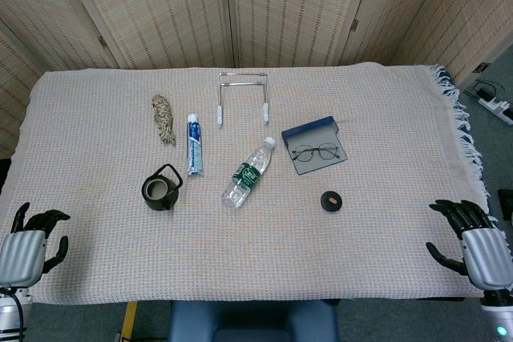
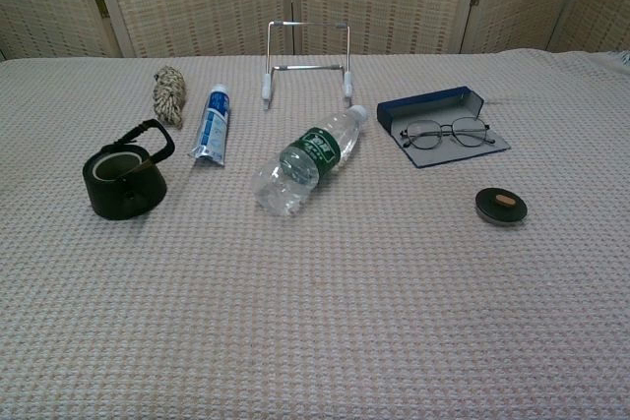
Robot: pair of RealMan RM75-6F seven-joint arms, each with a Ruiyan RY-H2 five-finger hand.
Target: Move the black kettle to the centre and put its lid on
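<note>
The black kettle (image 1: 161, 189) stands lidless on the left part of the cloth, its handle raised; in the chest view the kettle (image 2: 126, 180) is at the left. Its round black lid (image 1: 331, 201) with a tan knob lies on the right part of the cloth, and the chest view has the lid (image 2: 501, 206) at the right. My left hand (image 1: 30, 239) hovers at the near left edge, fingers apart, holding nothing. My right hand (image 1: 474, 242) hovers at the near right edge, fingers spread and empty. Both hands are far from the kettle and lid.
A clear water bottle (image 1: 247, 173) lies between kettle and lid. A toothpaste tube (image 1: 194, 145), a rope bundle (image 1: 163, 118), a wire rack (image 1: 242, 95) and glasses on a blue case (image 1: 314, 146) lie further back. The cloth-covered table (image 1: 264, 254) ends near my hands.
</note>
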